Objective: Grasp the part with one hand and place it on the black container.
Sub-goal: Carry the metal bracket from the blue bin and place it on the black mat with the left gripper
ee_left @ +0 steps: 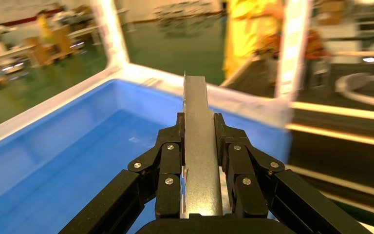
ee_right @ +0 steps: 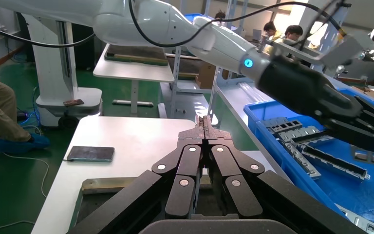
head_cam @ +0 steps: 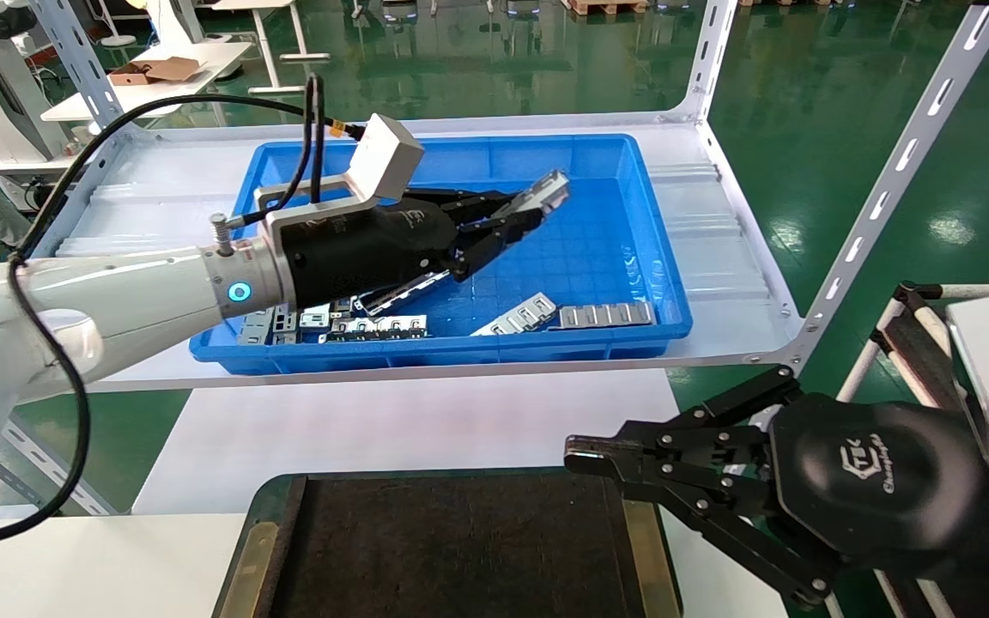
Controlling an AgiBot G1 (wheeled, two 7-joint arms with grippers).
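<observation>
My left gripper (head_cam: 522, 209) hangs over the blue bin (head_cam: 658, 283) on the shelf, lifted off its floor. It is shut on the part (head_cam: 546, 190), a slim grey metal bar that sticks out past the fingertips. In the left wrist view the part (ee_left: 199, 146) runs straight between the two fingers (ee_left: 170, 161). The black container (head_cam: 460, 541), a flat black tray with brass side strips, lies at the near edge of the white table. My right gripper (head_cam: 585, 453) is shut and empty, just over the tray's right edge; it also shows in the right wrist view (ee_right: 204, 122).
Several flat silver strips with square cut-outs (head_cam: 606, 314) and a dark trough-shaped bar (head_cam: 396, 293) lie along the bin's near wall. White shelf posts (head_cam: 889, 184) stand at the right. A phone (ee_right: 90, 153) lies on the white table.
</observation>
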